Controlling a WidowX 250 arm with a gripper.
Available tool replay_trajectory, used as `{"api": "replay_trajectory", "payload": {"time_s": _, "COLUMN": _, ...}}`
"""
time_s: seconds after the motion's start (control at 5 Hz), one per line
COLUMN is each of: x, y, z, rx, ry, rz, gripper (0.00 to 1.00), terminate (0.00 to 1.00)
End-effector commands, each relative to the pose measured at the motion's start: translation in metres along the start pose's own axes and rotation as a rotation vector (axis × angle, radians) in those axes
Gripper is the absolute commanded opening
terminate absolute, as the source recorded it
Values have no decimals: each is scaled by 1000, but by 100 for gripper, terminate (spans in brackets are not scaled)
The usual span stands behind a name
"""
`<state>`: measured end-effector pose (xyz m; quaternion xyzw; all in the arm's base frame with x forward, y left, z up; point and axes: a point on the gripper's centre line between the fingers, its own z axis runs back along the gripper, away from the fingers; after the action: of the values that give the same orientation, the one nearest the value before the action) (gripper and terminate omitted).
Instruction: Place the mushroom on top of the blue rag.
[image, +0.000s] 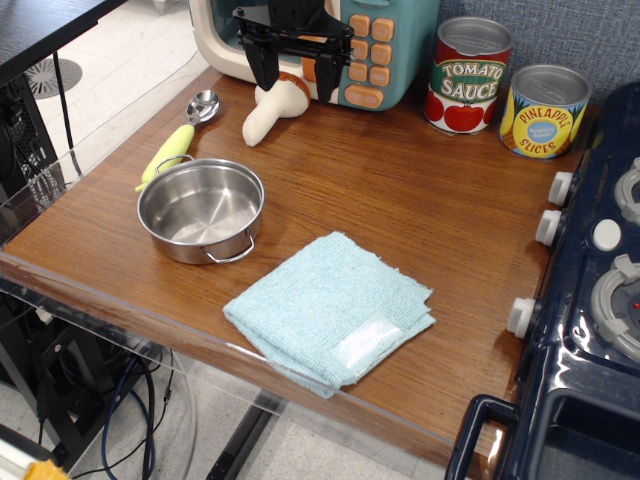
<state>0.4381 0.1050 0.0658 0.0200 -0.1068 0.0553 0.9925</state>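
Note:
The mushroom lies on its side at the back of the wooden table, cream stem pointing front-left and orange-brown cap toward the teal toy appliance. My gripper is open, with one black finger on each side of the cap; I cannot tell whether the fingers touch it. The blue rag lies flat and folded near the table's front edge, its whitish label patch at the front right. Nothing lies on it.
A steel pot stands left of the rag. A yellow-handled metal spoon lies behind the pot. A teal toy appliance stands right behind the mushroom. A tomato sauce can and a pineapple can stand at the back right. A dark blue toy stove borders the right side.

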Motion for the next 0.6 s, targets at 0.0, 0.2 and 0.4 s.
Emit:
{"api": "replay_trajectory", "payload": {"time_s": 0.0, "x": 13, "y": 28, "z": -9, "rx": 76, "ry": 24, "rz": 32, "gripper": 100, "terminate": 0}}
{"api": "replay_trajectory", "payload": {"time_s": 0.2, "x": 7, "y": 34, "z": -21, "rx": 96, "ry": 63, "rz": 30, "gripper": 100, "terminate": 0}}
{"api": "replay_trajectory", "payload": {"time_s": 0.4, "x": -2, "y": 39, "z": -25, "rx": 122, "ry": 81, "rz": 33, "gripper": 100, "terminate": 0}}
